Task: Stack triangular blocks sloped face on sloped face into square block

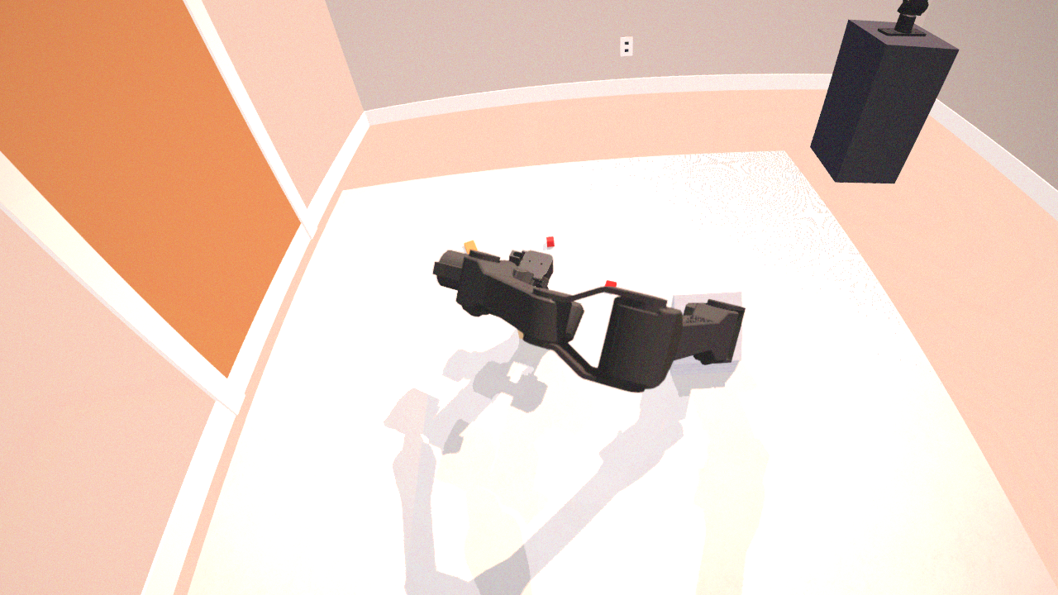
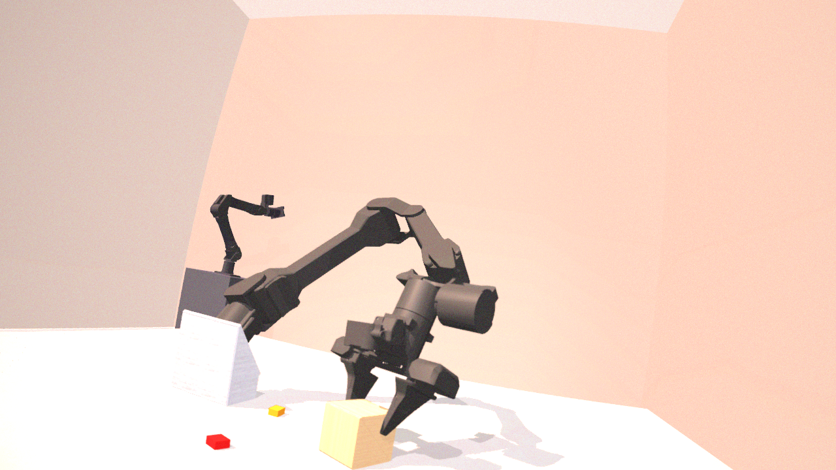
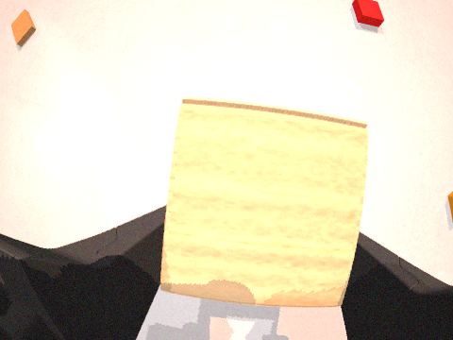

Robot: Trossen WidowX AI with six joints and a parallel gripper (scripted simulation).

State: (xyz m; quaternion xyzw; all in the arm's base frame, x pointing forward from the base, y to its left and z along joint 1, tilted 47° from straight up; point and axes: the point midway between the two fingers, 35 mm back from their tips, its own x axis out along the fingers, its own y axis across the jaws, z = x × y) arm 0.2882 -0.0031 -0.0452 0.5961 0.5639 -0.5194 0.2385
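From above, the arm (image 1: 517, 296) hid nearly all of the wooden block (image 2: 356, 432), leaving a sliver. In the wrist view the block covered both fingertips, and an orange cube (image 3: 451, 203) was cropped right of it.

We note the wooden block (image 2: 356, 432): pale yellow on its lit face, tan-orange on the shaded side, with faint horizontal grain streaks showing in the wrist view (image 3: 264, 202). The arm (image 2: 327, 251) and gripper (image 2: 379, 403) are uniform dark charcoal. The table (image 2: 87, 408) is white. We see a white wedge-shaped base cover (image 2: 210, 362), two small red cubes (image 2: 217, 441) (image 1: 550, 240), two small yellow-orange cubes (image 2: 276, 410), peach walls (image 2: 526, 175), an orange wall panel (image 1: 126, 148) and a near-black pedestal (image 1: 880, 103).
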